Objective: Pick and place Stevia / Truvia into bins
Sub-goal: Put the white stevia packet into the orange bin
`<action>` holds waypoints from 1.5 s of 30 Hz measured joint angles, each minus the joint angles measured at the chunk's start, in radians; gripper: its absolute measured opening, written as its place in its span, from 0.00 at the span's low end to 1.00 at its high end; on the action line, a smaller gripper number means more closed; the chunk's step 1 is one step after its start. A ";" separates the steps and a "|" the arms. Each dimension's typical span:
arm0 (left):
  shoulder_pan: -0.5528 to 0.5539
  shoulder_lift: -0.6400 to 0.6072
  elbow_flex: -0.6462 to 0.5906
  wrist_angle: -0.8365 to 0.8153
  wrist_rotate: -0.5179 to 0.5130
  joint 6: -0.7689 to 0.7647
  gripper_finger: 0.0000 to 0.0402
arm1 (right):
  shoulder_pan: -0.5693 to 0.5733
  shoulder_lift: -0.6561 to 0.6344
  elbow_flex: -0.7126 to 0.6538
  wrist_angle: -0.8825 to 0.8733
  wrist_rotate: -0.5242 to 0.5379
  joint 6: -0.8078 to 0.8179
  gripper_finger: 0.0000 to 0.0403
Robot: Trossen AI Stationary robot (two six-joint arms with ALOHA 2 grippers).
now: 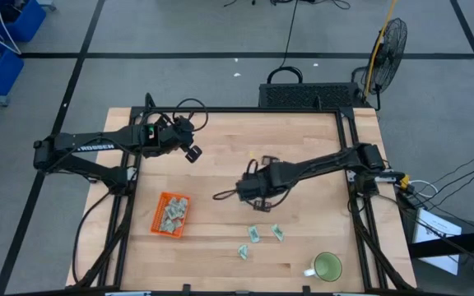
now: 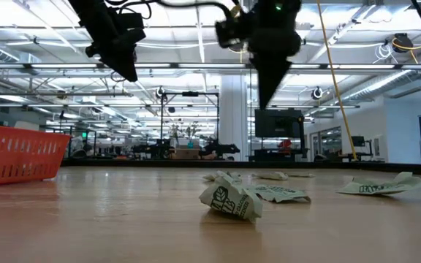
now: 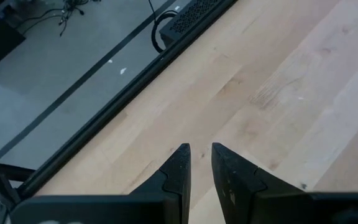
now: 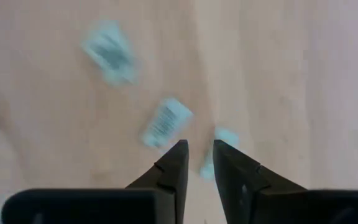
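right gripper [image 4: 197, 155] above packets [image 1: 253, 234] — mug [image 1: 327, 267] nearby

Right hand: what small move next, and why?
Probably lower the right hand toward the loose Stevia packet just ahead of it. It hangs above the table with nothing between its fingers, several packets lie outside the orange tray, and the left hand waits far off.

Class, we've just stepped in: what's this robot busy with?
It is sorting sweetener packets into the orange tray, which already holds several. Several packets still lie loose on the table, near a green mug. The right hand hangs above them, holding nothing visible. The left hand waits over bare wood, far from the packets.
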 joint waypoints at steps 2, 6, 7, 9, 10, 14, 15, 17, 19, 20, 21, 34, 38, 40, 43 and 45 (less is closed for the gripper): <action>0.000 0.000 0.000 0.000 0.000 0.000 0.18 | 0.012 -0.001 -0.028 -0.051 0.039 0.071 0.16; 0.000 0.000 0.000 0.000 0.000 0.001 0.18 | 0.030 0.001 -0.135 -0.045 0.007 0.111 0.15; 0.000 0.000 0.000 0.000 0.000 0.003 0.18 | 0.030 0.001 -0.163 -0.033 -0.011 0.114 0.15; 0.000 0.000 0.000 -0.001 0.001 0.003 0.18 | 0.026 0.000 -0.214 -0.023 -0.030 0.142 0.15; 0.000 0.000 0.000 -0.001 0.001 0.003 0.18 | 0.021 -0.007 -0.235 -0.029 -0.031 0.161 0.15; 0.000 0.000 0.000 -0.001 0.001 0.003 0.18 | -0.002 -0.076 -0.320 -0.024 -0.031 0.192 0.14; 0.000 0.000 0.000 -0.002 0.001 0.003 0.18 | -0.008 -0.102 -0.343 -0.010 -0.031 0.194 0.13; 0.000 0.000 0.000 -0.001 0.001 0.007 0.18 | -0.017 -0.167 -0.400 0.027 -0.034 0.187 0.13; 0.000 0.000 0.000 -0.001 0.002 0.017 0.18 | -0.032 -0.251 -0.468 0.071 -0.035 0.191 0.12; 0.000 0.000 0.000 -0.001 0.002 0.017 0.18 | -0.042 -0.296 -0.508 0.101 -0.035 0.202 0.12; 0.000 0.000 0.000 -0.001 0.002 0.016 0.18 | -0.051 -0.344 -0.555 0.144 -0.034 0.212 0.11; 0.000 0.000 0.000 0.002 0.001 0.022 0.18 | -0.084 -0.699 -1.157 1.122 -0.214 0.104 0.15; 0.000 0.000 0.000 0.003 0.001 0.022 0.18 | -0.084 -0.655 -1.195 1.181 -0.153 0.045 0.22; 0.000 0.000 0.000 0.004 0.001 0.022 0.18 | -0.084 -0.636 -1.195 1.190 -0.117 0.002 0.26; 0.000 0.000 0.000 0.006 0.001 0.022 0.18 | -0.084 -0.599 -1.195 1.230 -0.105 -0.064 0.31; 0.000 0.000 0.000 0.006 0.001 0.021 0.18 | -0.084 -0.575 -1.195 1.252 -0.105 -0.092 0.33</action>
